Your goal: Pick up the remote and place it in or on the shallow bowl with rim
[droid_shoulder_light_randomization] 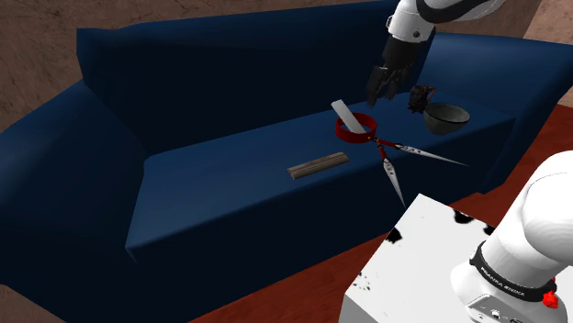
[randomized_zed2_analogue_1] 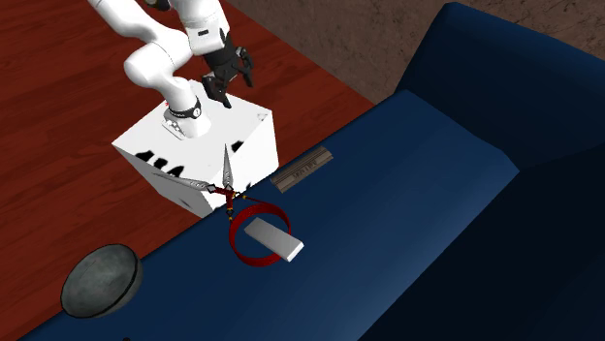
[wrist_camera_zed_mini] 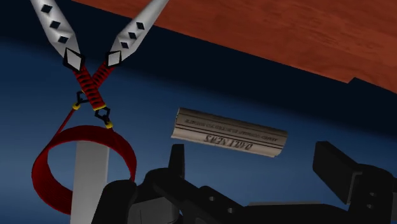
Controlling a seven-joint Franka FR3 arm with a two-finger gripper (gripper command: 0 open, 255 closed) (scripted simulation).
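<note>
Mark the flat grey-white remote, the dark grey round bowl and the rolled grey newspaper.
flat grey-white remote (randomized_zed2_analogue_1: 274,241): second exterior view, middle of its top face.
dark grey round bowl (randomized_zed2_analogue_1: 100,281): second exterior view, bare inside.
rolled grey newspaper (wrist_camera_zed_mini: 229,132): wrist view, printed side.

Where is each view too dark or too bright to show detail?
Shoulder view: the sofa is almost black at its backrest, while the stand is flat white with black blotches. Second exterior view: the sofa darkens to near black at the right. Wrist view: the open end effector is a black shape with faint edges; the floor is bright.
</note>
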